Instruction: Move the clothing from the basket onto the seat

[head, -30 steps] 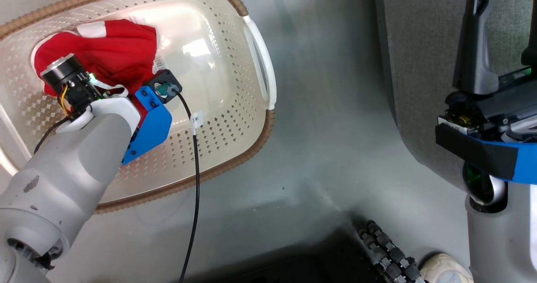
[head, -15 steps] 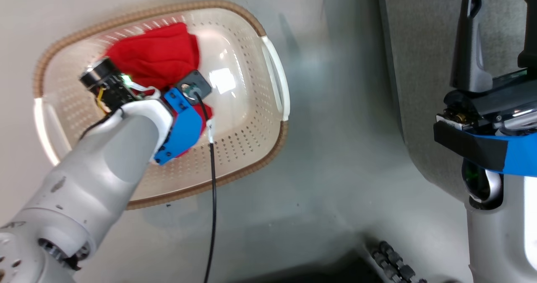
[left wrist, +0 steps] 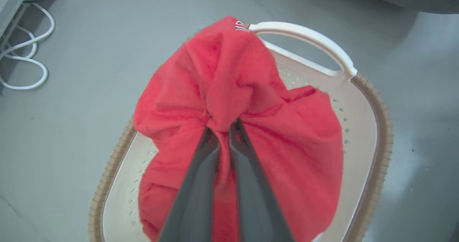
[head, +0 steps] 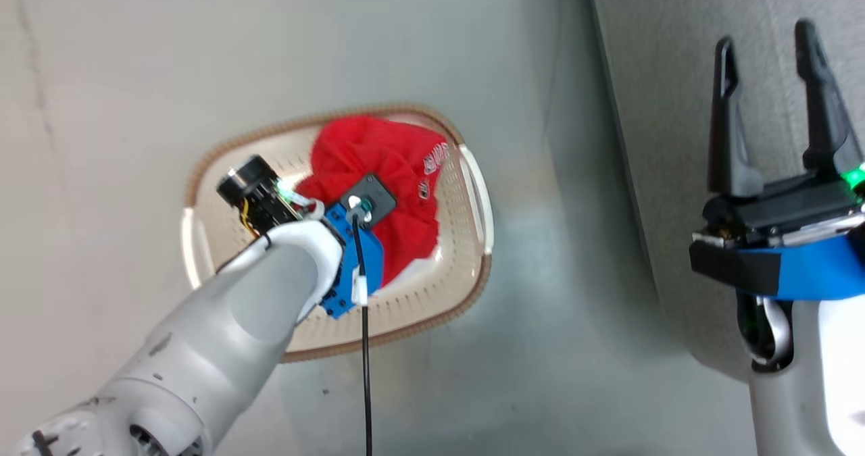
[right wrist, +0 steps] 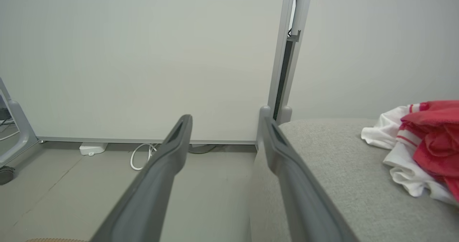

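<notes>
A bunched red garment [head: 399, 172] hangs above the cream basket [head: 466, 287] on the floor. My left gripper [left wrist: 224, 125] is shut on a fold of this red clothing [left wrist: 251, 102], and the cloth drapes down over the basket [left wrist: 373, 134]. My right gripper [head: 770, 51] stands open with nothing between its fingers, over the edge of the grey seat [head: 662, 71]. In the right wrist view that open gripper [right wrist: 226, 122] points past the seat [right wrist: 340, 177], where a red and white garment [right wrist: 423, 141] lies at the right.
Grey floor [head: 135, 71] surrounds the basket. A pale wall panel [right wrist: 143, 55] with a vertical post [right wrist: 287, 55] stands behind the seat. White cables [left wrist: 25, 55] lie on the floor at the left of the left wrist view.
The head camera has risen and the picture has shifted. My left gripper has lifted the red garment up out of the basket. My right gripper's fingers have come fully into the picture.
</notes>
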You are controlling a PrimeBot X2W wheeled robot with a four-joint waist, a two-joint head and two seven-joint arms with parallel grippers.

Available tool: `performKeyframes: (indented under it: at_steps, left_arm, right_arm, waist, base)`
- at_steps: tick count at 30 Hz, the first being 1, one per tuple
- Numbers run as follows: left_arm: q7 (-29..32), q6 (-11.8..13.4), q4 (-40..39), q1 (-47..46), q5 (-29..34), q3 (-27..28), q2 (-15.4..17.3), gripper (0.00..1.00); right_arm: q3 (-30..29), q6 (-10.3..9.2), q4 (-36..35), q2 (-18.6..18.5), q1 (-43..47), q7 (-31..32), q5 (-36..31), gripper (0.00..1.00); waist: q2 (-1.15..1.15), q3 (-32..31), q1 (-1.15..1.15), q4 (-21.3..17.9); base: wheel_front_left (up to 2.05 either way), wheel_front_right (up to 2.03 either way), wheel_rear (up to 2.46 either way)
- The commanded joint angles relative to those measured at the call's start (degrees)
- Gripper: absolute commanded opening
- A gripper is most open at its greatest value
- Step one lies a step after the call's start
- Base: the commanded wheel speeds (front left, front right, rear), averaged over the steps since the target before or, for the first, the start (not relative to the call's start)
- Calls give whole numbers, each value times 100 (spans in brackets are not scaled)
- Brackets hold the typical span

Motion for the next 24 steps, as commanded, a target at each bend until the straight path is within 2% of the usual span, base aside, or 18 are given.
performKeyframes:
  at_steps: [1, 15, 20, 24]
  left_arm:
    - [-59, -2, -30, 59, -34, -14, -21, 0]
    - [-1056, -2, -325, 562, -1294, 238, -53, 0]
    - [-1135, -1, -475, 709, -1514, 611, 12, 0]
    - [-1137, 128, -906, 969, -1488, 1155, 148, 0]
  right_arm:
    - [-20, 0, 31, -38, 91, -4, -20, 100]
    - [-31, 0, 528, -42, 904, -4, -36, 100]
    - [-31, 0, 651, -22, 1183, -3, -25, 100]
    - [2, 0, 708, 8, 1381, -4, -5, 100]
  waist:
    - [-1, -468, 0, 217]
    - [-1, -2052, 0, 535]
    - [-1, -2480, 0, 602]
    - [-1, -2752, 0, 639]
  base:
    - [0, 0, 0]
    - [0, 0, 0]
    - [0, 0, 0]
    - [0, 0, 0]
